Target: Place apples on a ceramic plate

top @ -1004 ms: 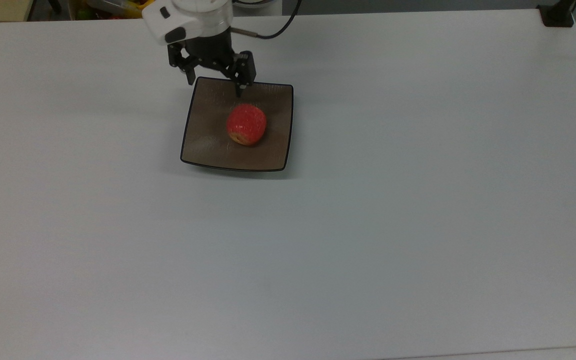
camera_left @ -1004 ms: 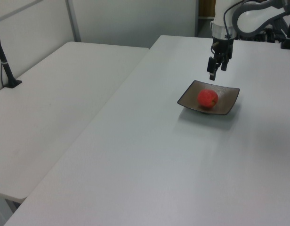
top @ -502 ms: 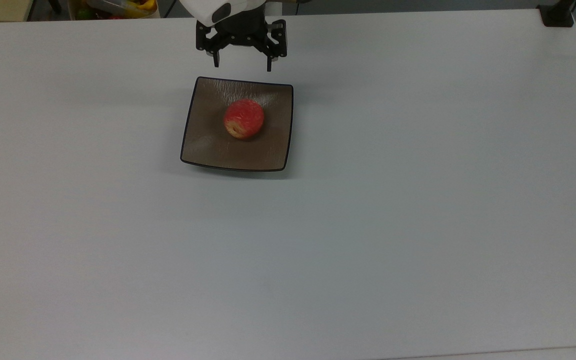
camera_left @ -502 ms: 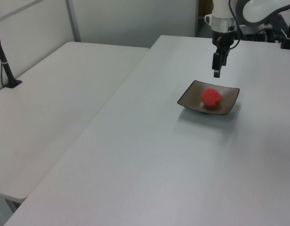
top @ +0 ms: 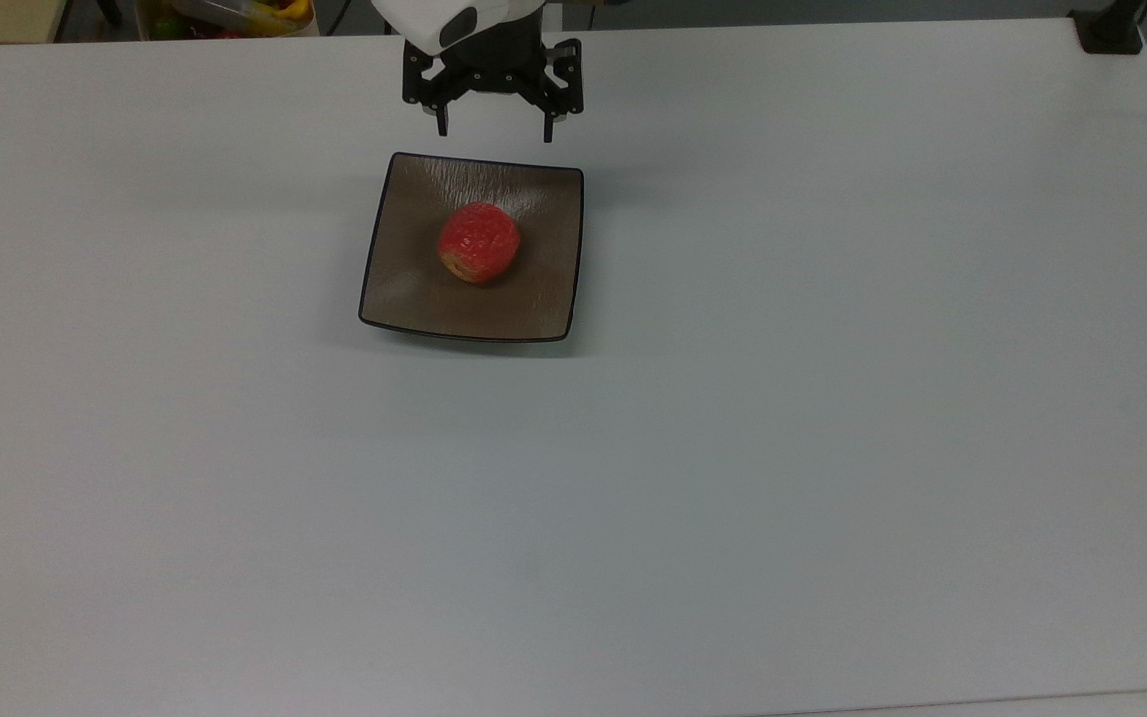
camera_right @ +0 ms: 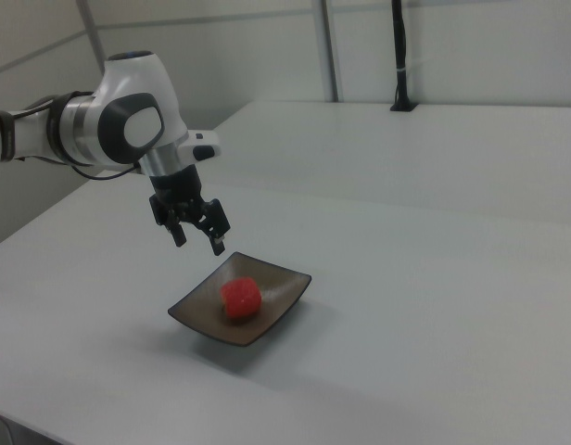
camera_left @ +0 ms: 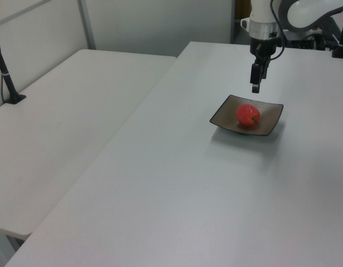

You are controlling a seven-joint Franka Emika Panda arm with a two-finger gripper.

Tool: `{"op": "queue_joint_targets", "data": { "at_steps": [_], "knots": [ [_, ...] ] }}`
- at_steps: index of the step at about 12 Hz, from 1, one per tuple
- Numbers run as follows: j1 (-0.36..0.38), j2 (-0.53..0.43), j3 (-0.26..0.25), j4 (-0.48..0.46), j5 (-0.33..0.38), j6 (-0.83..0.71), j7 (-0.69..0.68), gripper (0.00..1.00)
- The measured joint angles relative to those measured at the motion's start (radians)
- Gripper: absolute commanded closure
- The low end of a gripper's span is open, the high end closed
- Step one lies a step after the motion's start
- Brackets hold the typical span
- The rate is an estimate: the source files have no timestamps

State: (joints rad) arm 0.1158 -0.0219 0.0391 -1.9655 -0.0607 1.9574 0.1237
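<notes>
The apple rests near the middle of the ceramic plate on the table, its shallow dip cradling it, while the pincer hangs wide and empty above the plate's far edge.

— How is the light?
— Even and cool, from overhead; the white tabletop reads pale grey-blue (no hard glare on it).
— Shadows?
— Soft ones: a faint smudge beside the ceramic plate, whose glossy surface carries pale sheen near its far edge. The apple looks slightly soft-edged, and the pincer is crisp enough.
</notes>
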Motion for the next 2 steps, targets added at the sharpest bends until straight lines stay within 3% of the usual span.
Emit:
{"op": "queue_joint_targets", "data": {
  "at_steps": [2],
  "knots": [
    [0.000,0.002,0.000,0.000,0.000,0.003,-0.001,0.00]
  ]
}}
